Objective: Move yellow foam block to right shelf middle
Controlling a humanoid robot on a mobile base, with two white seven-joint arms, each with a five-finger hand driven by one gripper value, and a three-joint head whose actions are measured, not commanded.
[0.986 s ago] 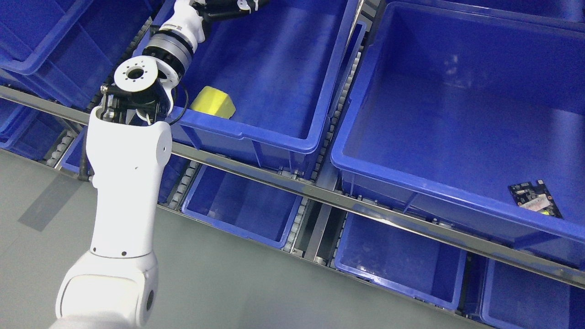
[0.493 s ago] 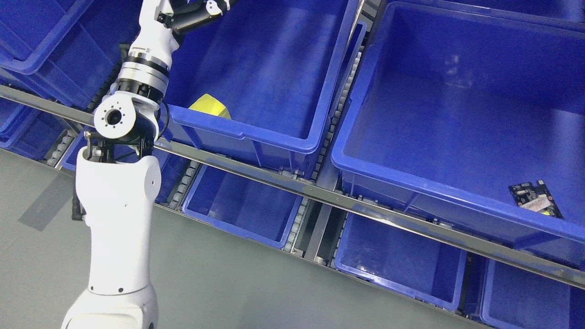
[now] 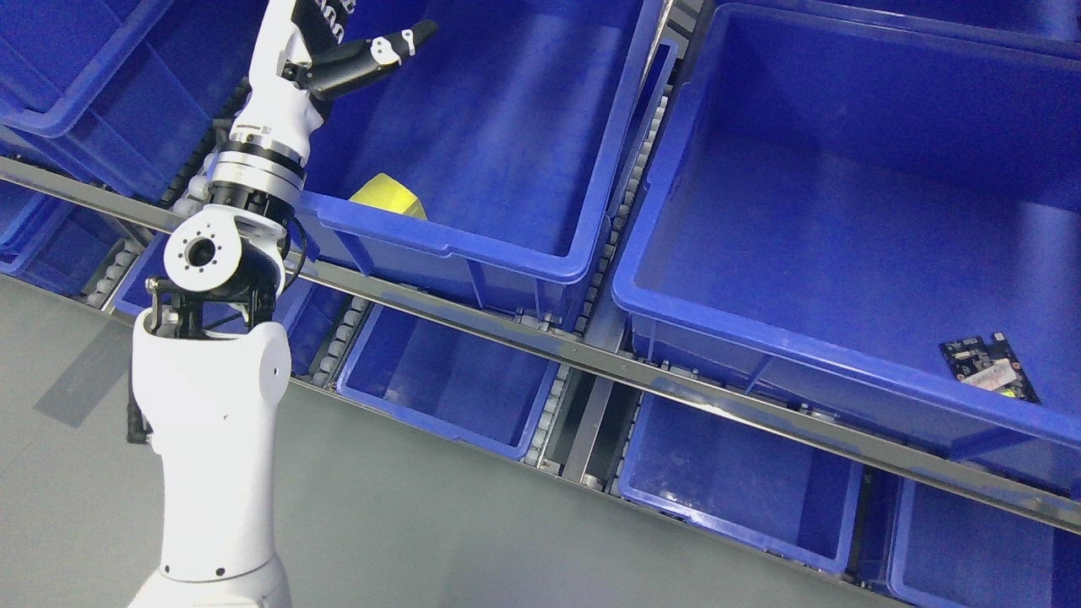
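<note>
Head view crops our left hand (image 3: 338, 51) at the top edge; one dark wrist part extends, the hand gripping nothing. We see the yellow foam block (image 3: 388, 196) inside the left blue bin (image 3: 473, 245), partly hidden behind the bin's front rim. Right of this bin, the larger bin (image 3: 718, 333) holds a circuit board (image 3: 990, 368).

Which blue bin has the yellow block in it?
The middle-row bin under the left hand. The yellow foam block sits by its front wall. The big bin to its right holds only a small circuit board.
</note>
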